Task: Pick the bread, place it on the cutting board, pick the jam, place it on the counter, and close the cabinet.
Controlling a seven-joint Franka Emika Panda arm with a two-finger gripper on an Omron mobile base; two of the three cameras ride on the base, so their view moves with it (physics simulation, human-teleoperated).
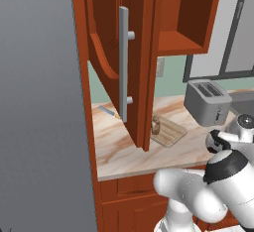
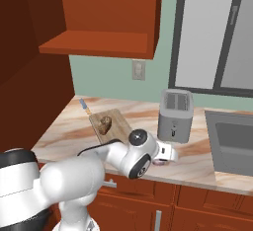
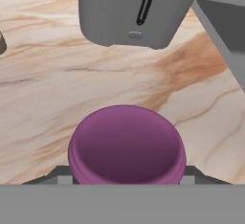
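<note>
The jam (image 3: 127, 146), a jar with a purple lid, sits between the two fingertips of my gripper (image 3: 124, 177), which press against its sides low over the counter (image 3: 48, 74) in front of the toaster. In the right base view my gripper (image 2: 163, 162) hangs just above the counter's (image 2: 64, 131) front part. The bread (image 1: 156, 125) (image 2: 105, 123) stands upright on the grooved cutting board (image 1: 171, 132) (image 2: 116, 121). The cabinet's door (image 1: 114, 52) stands wide open, its grey bar handle (image 1: 123, 62) facing me.
A grey toaster (image 2: 174, 115) (image 3: 134, 7) stands just behind the jam. A sink (image 2: 232, 141) lies to the right. A small blue-handled utensil (image 1: 106, 111) lies at the counter's back left. The open door overhangs the counter's left half.
</note>
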